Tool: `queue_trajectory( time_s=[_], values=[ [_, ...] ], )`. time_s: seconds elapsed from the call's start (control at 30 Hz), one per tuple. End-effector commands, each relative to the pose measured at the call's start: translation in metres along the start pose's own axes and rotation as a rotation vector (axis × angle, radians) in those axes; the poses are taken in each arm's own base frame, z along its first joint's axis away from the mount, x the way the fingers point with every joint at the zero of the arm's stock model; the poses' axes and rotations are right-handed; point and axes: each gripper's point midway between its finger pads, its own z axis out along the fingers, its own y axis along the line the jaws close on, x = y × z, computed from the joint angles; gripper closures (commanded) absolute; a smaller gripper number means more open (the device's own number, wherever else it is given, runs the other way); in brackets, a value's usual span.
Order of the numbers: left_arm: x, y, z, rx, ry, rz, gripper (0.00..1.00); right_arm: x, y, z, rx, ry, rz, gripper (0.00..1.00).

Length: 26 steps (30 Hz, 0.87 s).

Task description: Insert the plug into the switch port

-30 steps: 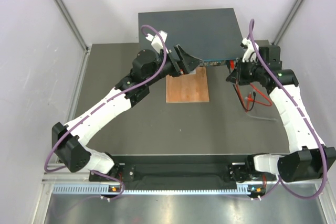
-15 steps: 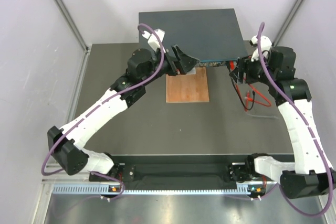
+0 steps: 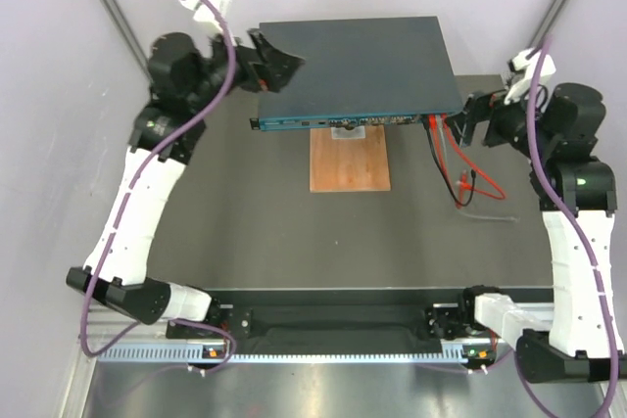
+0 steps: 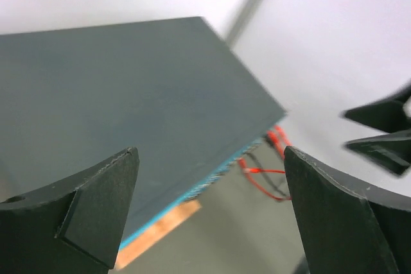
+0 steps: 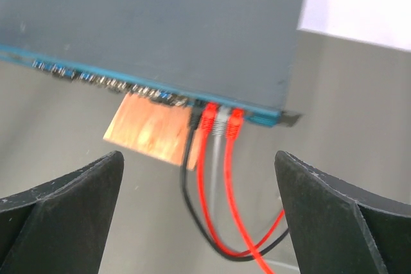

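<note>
The switch is a flat dark box at the back of the table, with a thin teal front face. In the right wrist view, several plugs sit side by side in ports at the right end of that face: a black one, a grey one and red ones. Their cables trail onto the table. My right gripper stands open and empty, a little off from those plugs. My left gripper hangs open over the switch's left rear corner.
A brown wooden board lies partly under the switch's front edge, also in the right wrist view. Red and black cable loops and a pale cable lie right of the board. Light walls and metal posts close in the table.
My right gripper has opened and drawn back to the right, away from the plugs. My left arm has swung from the switch's front middle up to its left rear corner.
</note>
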Motion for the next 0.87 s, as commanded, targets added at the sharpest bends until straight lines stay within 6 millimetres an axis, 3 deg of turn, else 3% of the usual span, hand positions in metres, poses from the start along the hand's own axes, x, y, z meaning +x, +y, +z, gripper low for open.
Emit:
queue_trajectory(
  time_s=[0.0,0.1,0.2,0.27,0.33,0.4,0.6,0.7,0.83],
  values=[
    [-0.004,0.032,-0.030,-0.075,0.081,0.056,0.01,-0.035,-0.014,-0.015,0.034,-0.099,-0.006,0.00],
    [-0.016,0.052,-0.055,-0.127,0.074,0.061,0.01,-0.032,-0.032,-0.016,0.068,-0.087,0.020,0.00],
    [-0.010,0.080,-0.081,-0.308,0.114,0.090,0.01,-0.019,-0.047,-0.015,0.079,-0.055,0.109,0.00],
    [0.003,0.104,-0.101,-0.471,0.174,0.091,0.01,-0.012,-0.053,-0.016,0.067,-0.041,0.142,0.00],
    [0.012,0.116,-0.116,-0.559,0.214,0.102,0.01,-0.003,-0.064,-0.020,0.092,-0.031,0.163,0.00],
    [0.033,0.130,-0.136,-0.648,0.291,0.123,0.01,0.007,-0.069,-0.024,0.101,-0.018,0.168,0.00],
    [0.068,0.129,-0.176,-0.692,0.345,0.160,0.01,0.042,-0.057,-0.035,0.062,0.039,0.161,0.00],
    [0.078,0.126,-0.182,-0.697,0.361,0.121,0.01,0.053,-0.053,-0.037,0.061,0.054,0.180,0.00],
    [0.081,0.124,-0.180,-0.693,0.362,0.077,0.01,0.054,-0.051,-0.039,0.064,0.053,0.186,0.00]
  ],
)
